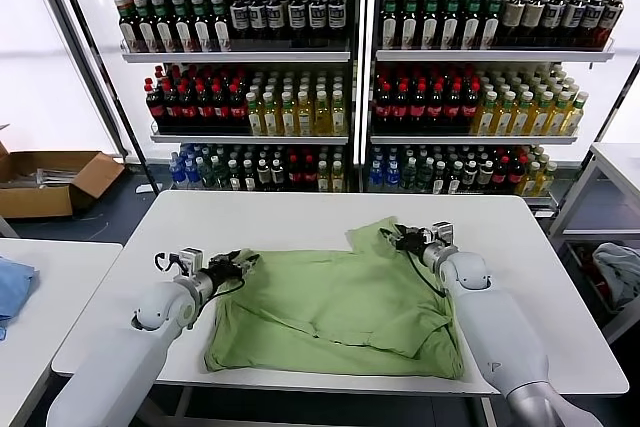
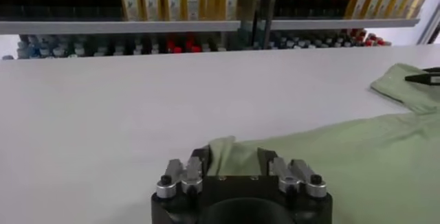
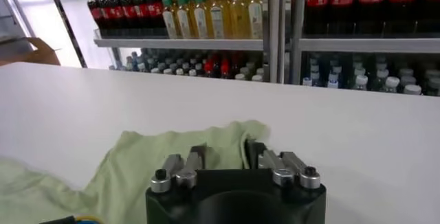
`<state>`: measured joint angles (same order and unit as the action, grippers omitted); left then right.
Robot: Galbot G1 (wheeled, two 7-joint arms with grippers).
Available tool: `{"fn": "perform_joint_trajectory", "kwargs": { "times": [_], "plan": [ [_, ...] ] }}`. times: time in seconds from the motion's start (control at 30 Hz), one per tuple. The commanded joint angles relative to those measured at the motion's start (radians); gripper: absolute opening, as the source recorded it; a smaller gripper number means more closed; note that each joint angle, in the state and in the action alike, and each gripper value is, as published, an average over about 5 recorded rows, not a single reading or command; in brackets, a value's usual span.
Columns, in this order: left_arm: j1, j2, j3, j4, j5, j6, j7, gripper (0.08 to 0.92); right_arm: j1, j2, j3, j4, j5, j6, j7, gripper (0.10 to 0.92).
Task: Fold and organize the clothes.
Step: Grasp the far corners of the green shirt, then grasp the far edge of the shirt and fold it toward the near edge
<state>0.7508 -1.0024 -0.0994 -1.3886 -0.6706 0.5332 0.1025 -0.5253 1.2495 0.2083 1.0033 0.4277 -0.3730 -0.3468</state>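
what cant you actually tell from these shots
- Head view: whether the left tool and right tool have pinched the green shirt; too small.
- Left wrist view: the fingertips on the cloth are hidden behind the tool's own body.
- Right wrist view: the same.
- All views: collar, buttons or logo cannot be made out on the shirt.
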Motion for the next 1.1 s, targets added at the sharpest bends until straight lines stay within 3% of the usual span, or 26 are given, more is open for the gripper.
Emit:
{"fn": "perform_joint_trajectory", "kwargs": {
  "times": [0.03,0.2,0.4,0.77,1.1],
  "plan": [
    [-0.004,-0.004,0.009,0.006,-0.004,-0.002,0.004,0.391,-0.023,-0.002,0.000,0.096,0.087,-0.012,0.012,0.255],
    [-0.015,-0.005,0.006,0.014,-0.008,-0.032,-0.012,0.244,-0.067,-0.020,0.019,0.201,0.152,-0.022,0.027,0.121],
    [0.001,0.009,-0.027,-0.053,-0.024,-0.058,-0.043,0.105,-0.150,-0.054,0.073,0.349,0.239,-0.037,0.052,0.106],
    [0.172,0.063,-0.167,-0.332,-0.075,-0.056,-0.087,0.092,-0.394,-0.116,0.246,0.656,0.338,-0.056,0.091,0.106],
    [0.415,0.093,-0.277,-0.537,-0.073,-0.041,-0.093,0.092,-0.685,-0.131,0.394,0.906,0.369,-0.056,0.111,0.106]
  ]
}}
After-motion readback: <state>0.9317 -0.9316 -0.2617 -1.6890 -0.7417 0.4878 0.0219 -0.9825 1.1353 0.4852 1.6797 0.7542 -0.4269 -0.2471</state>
